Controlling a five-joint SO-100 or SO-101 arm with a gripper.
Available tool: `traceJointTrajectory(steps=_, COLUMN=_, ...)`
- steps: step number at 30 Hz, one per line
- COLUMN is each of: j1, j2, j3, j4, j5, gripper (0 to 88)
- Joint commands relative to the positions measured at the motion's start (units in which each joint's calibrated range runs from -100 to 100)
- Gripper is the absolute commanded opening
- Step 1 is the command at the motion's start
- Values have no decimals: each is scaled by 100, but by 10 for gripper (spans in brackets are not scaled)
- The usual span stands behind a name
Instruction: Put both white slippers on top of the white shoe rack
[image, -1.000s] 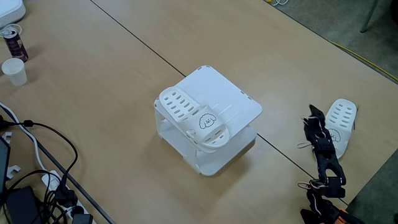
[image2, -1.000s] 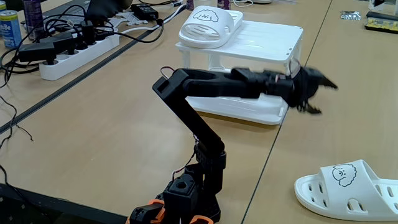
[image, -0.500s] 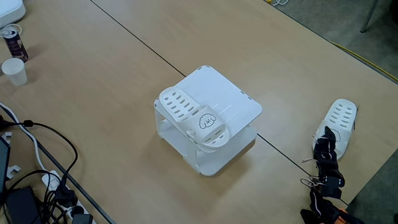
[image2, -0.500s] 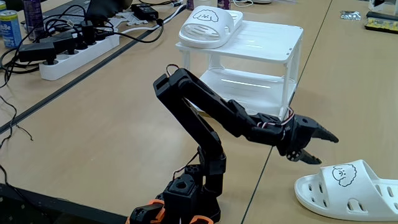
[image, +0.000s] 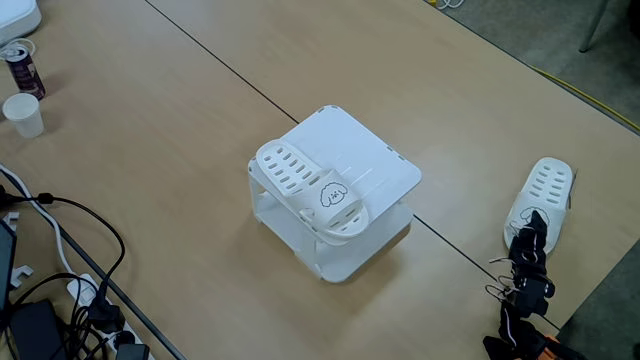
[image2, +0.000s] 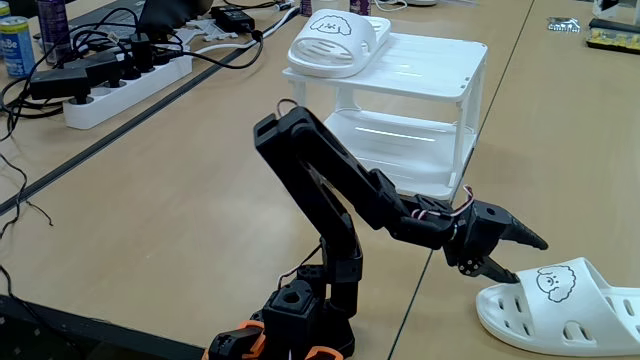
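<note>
One white slipper (image: 310, 190) (image2: 332, 42) lies on the flat top of the white shoe rack (image: 375, 165) (image2: 435, 60), at its left side in both fixed views, puppy face showing. The other white slipper (image: 545, 200) (image2: 565, 305) rests on the table to the right of the rack. My black gripper (image: 530, 228) (image2: 525, 260) hangs low just at this slipper's strap end, its jaws open with one finger above and one below, nothing between them.
A power strip (image2: 120, 85) with tangled cables (image: 60, 260) lies at the left. A can (image: 22, 68) and a white cup (image: 24, 114) stand at the far left. The arm's base (image2: 295, 320) sits at the front table edge.
The arm swung down from beside the rack toward the table, and the open gripper came close to the second slipper's strap.
</note>
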Motion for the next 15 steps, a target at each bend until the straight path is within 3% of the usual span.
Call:
traceJointTrajectory(steps=1, j1=117, j2=500, j3=-49, j4=-637, j5=42, gripper=264)
traceJointTrajectory(steps=15, j1=59, j2=954, j3=195, j4=-1103, j5=42, gripper=265)
